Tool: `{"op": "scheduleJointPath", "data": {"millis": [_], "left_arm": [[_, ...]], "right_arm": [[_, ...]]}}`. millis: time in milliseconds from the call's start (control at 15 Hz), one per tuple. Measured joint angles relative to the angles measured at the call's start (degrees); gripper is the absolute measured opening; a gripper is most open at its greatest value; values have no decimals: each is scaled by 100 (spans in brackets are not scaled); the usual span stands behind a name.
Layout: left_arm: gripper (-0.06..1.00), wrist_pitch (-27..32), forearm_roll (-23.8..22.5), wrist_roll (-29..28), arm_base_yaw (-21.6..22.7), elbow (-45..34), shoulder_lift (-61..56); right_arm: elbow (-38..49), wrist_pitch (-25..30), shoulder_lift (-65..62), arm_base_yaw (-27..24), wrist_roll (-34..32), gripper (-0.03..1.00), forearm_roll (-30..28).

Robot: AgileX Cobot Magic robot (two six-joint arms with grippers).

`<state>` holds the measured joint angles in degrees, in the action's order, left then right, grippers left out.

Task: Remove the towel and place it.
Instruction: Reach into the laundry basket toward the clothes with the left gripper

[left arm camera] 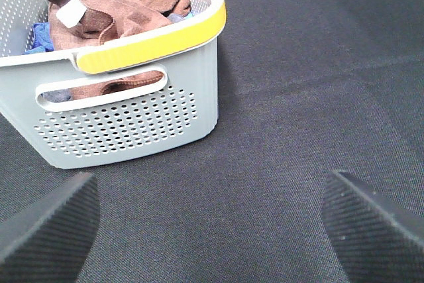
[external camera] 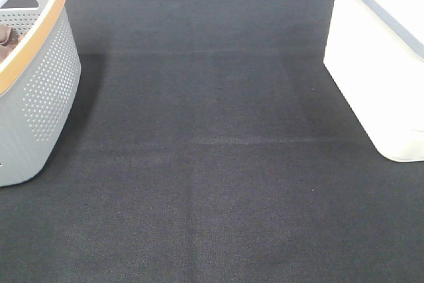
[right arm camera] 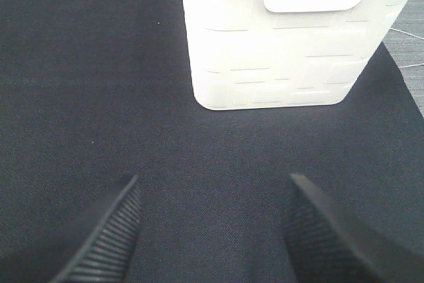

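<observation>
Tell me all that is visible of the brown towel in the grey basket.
The towel is reddish-brown, fuzzy like microfiber, with a stitched hem and a small white tag. It lies crumpled inside the grey basket, touching a blue cloth. The open left hand is apart from it.

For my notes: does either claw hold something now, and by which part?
Nothing is held. The left claw and the right claw both stand open and empty; the towel lies untouched in the grey basket.
</observation>
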<state>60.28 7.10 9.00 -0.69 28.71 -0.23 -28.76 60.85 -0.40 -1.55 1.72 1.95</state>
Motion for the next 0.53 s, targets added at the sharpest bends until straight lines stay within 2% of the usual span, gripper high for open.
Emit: {"op": "scheduleJointPath", "data": {"millis": [533], "left_arm": [[87, -11, 0, 0, 0, 11, 0]], "right_arm": [[0, 0, 0, 0, 0, 59, 0]]}}
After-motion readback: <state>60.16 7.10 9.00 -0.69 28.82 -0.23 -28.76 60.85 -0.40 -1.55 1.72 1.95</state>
